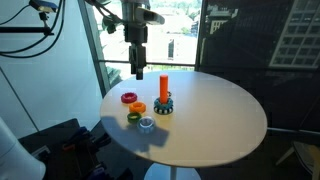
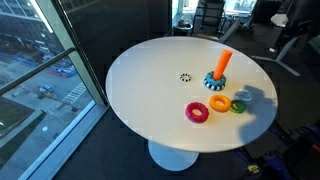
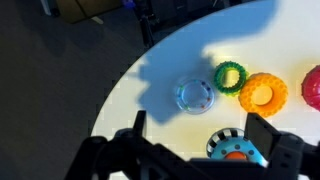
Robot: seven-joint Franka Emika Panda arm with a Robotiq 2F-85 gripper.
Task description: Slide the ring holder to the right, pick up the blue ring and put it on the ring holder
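The ring holder (image 1: 164, 84) stands upright on the round white desk (image 1: 215, 125), off its centre and toward the curved edge where the loose rings lie. It is a slim, smooth orange peg. The blue ring (image 1: 163, 104) already lies around its foot, flat on a black-and-white base, so the peg rises through its hole. This ring is chunky and teal with a bumpy, gear-like rim, which shows in both exterior views.

Four loose rings lie just beside the holder, closer to that edge:
- a pink ring (image 2: 196, 112)
- an orange ring (image 2: 220, 103)
- a green ring (image 3: 230, 76) with a notched rim
- a pale, glassy-looking ring (image 3: 195, 96), nearest the desk edge in the wrist view

The arm reaches down from above with its wrist vertical. The gripper (image 1: 137, 71) hangs over the desk beside the peg, well clear of every ring. In the wrist view its two dark fingers (image 3: 262, 130) stand wide apart with nothing between them. A small black-and-white patterned ring lies near the desk's middle.
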